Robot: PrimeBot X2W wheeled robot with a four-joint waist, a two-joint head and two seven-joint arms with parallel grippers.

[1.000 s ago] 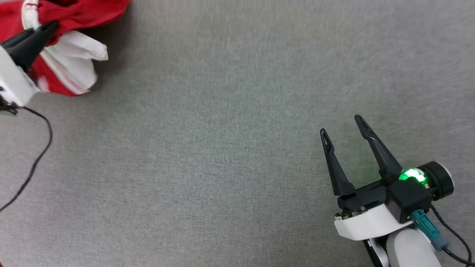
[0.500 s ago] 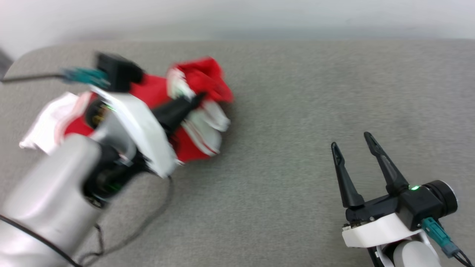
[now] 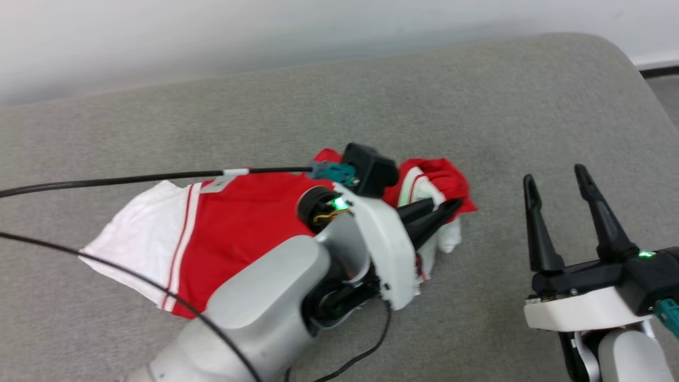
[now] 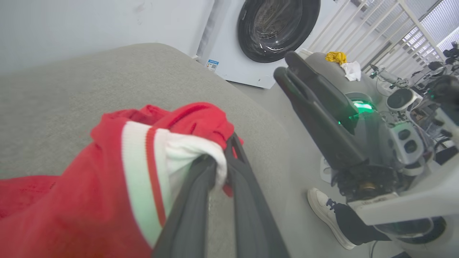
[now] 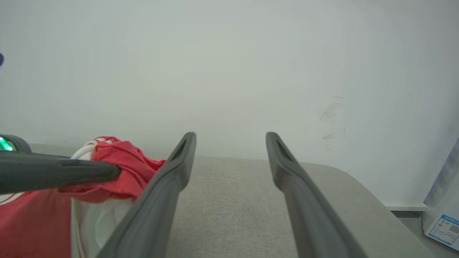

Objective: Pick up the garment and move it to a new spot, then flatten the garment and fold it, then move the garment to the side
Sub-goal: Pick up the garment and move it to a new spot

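We look down on a grey padded surface (image 3: 504, 106). The garment (image 3: 244, 223) lies across its middle, with a white sleeve spread to the left and the right end bunched up. Our left gripper (image 3: 448, 206) is clamped tight on that bunched end, pinching red cloth and striped trim. Our right gripper (image 3: 554, 175), at the near right, has its fingers wide apart, holds nothing and is clear of the cloth.

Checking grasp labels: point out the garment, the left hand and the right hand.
garment (image 3: 238, 217): head view, on the red body panel.
left hand (image 3: 445, 206): head view, at the shut fingertips pinching the garment's bunched end.
right hand (image 3: 554, 178): head view, midway between its open fingertips.
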